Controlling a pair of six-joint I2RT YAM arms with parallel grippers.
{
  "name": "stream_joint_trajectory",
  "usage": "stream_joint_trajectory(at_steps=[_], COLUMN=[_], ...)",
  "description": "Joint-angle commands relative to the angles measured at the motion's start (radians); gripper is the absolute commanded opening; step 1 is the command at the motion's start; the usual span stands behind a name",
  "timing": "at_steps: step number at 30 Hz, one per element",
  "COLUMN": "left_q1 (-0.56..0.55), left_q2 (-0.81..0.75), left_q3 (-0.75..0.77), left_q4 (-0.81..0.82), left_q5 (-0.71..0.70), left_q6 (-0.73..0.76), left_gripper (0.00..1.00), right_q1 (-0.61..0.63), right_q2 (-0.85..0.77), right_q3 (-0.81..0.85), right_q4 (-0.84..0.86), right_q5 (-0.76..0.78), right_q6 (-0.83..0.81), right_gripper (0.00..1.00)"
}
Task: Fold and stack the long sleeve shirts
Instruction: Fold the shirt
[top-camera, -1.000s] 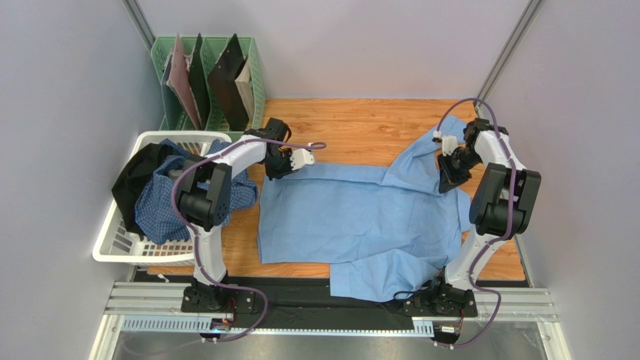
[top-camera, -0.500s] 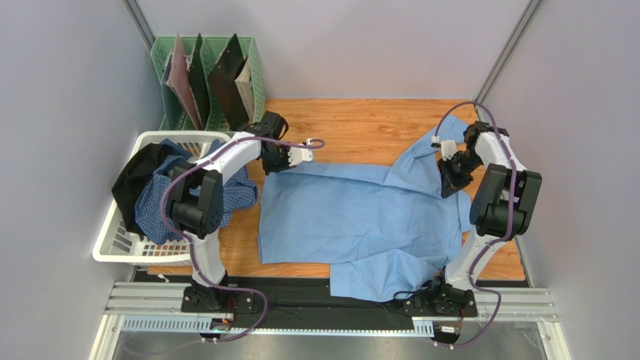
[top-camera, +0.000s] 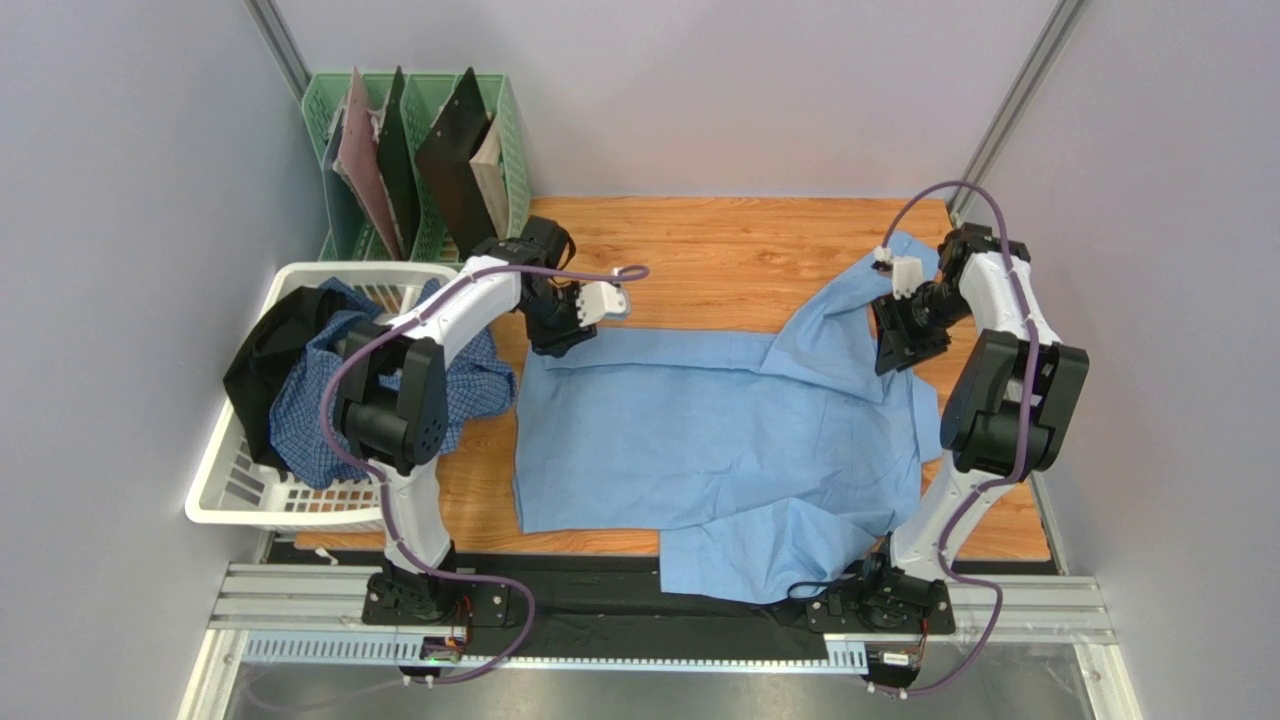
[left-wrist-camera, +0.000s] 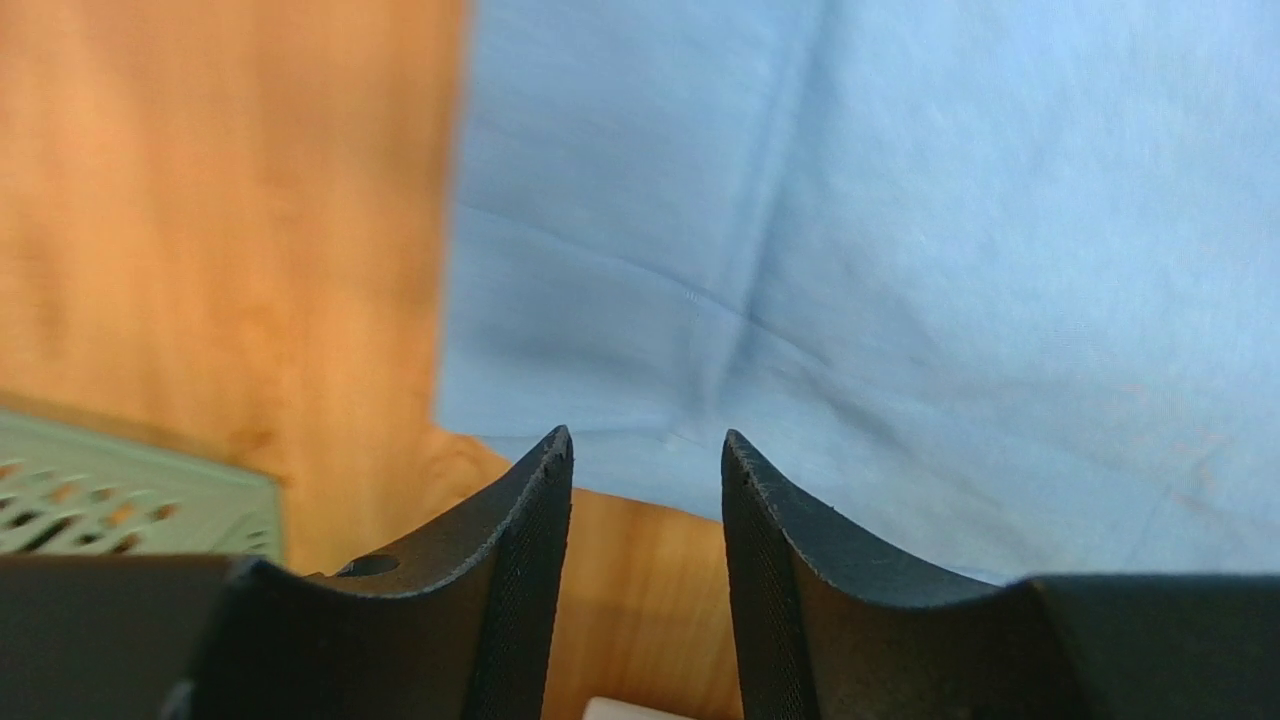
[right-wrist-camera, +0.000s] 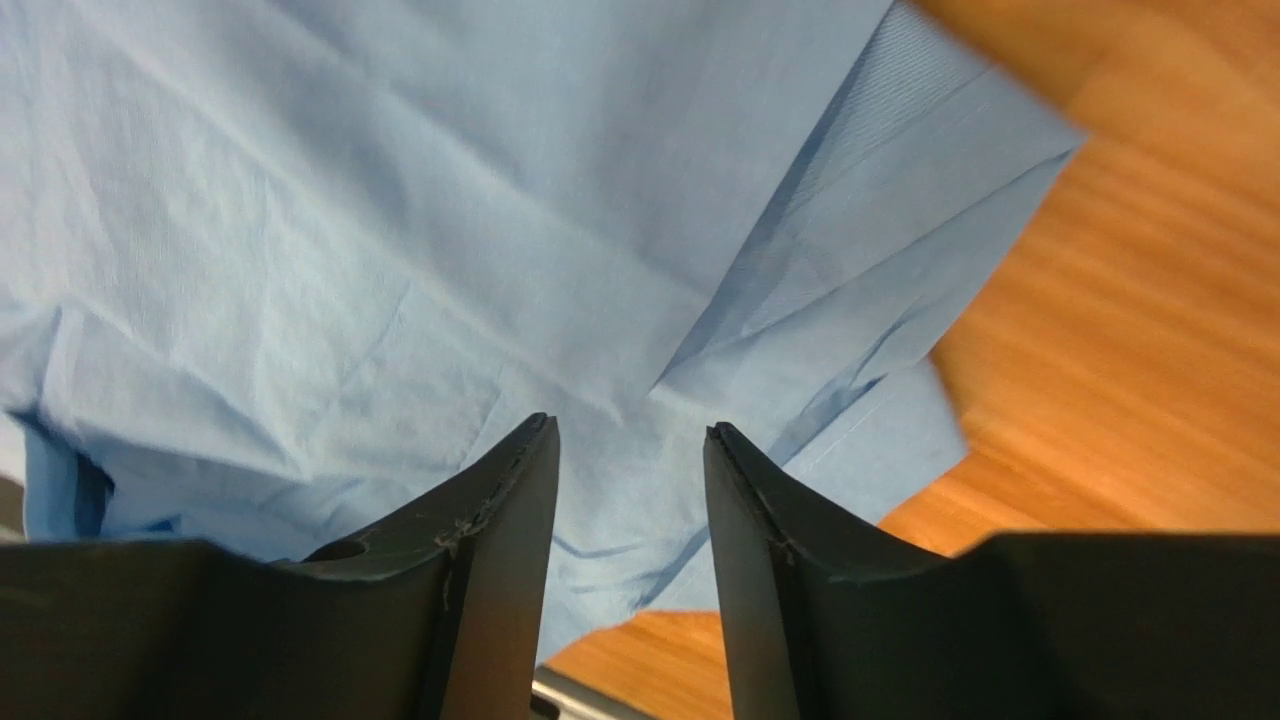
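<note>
Parted end effector (right-wrist-camera: 631, 426) over blue shirt (right-wrist-camera: 376, 225)

Left arm (top-camera: 469, 297) and right arm (top-camera: 941, 518): white link shells, black joint housings, a purple cable looped along each. Left hand (left-wrist-camera: 643, 450) and right hand (right-wrist-camera: 628, 435): matte black tapered fingers (left-wrist-camera: 511, 570), finely textured inner faces.

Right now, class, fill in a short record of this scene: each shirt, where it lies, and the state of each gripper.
light blue shirt: spread open on the table, unfolded
checked shirt: bunched in the white basket, beside a black garment
left gripper: open, holding nothing, over the light blue shirt's far left corner
right gripper: open, holding nothing, over the shirt's rumpled far right part
stack: none yet
</note>
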Motion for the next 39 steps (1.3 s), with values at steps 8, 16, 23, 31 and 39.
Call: stream_joint_trajectory(at_steps=[8,16,23,31,39], left_q1=[-0.009,-0.009,-0.009,-0.009,-0.009], left_q2=[0.167,0.083,0.009,-0.041,-0.072], left_q3=[0.156,0.124,0.153,0.157,0.130], left_q4=[0.076,0.064,0.052,0.041,0.038], left_q5=[0.031,0.156,0.252,0.274,0.233], left_q6=[-0.248,-0.284,-0.347,-0.370,-0.358], left_gripper=[0.44,0.57,0.78,0.80,0.81], right_q1=[0.094,-0.004,-0.067,-0.066,-0.038], right_q2=[0.175,0.180,0.381,0.543,0.688], right_q3=[0.015,0.259,0.563,0.673,0.794], right_q4=[0.253,0.256,0.399,0.591,0.566], right_q5=[0.065,-0.107,0.040,0.261,0.321], right_q6=[0.180,0.241,0.499,0.576,0.495], right_gripper=[0.41,0.66,0.79,0.82,0.83])
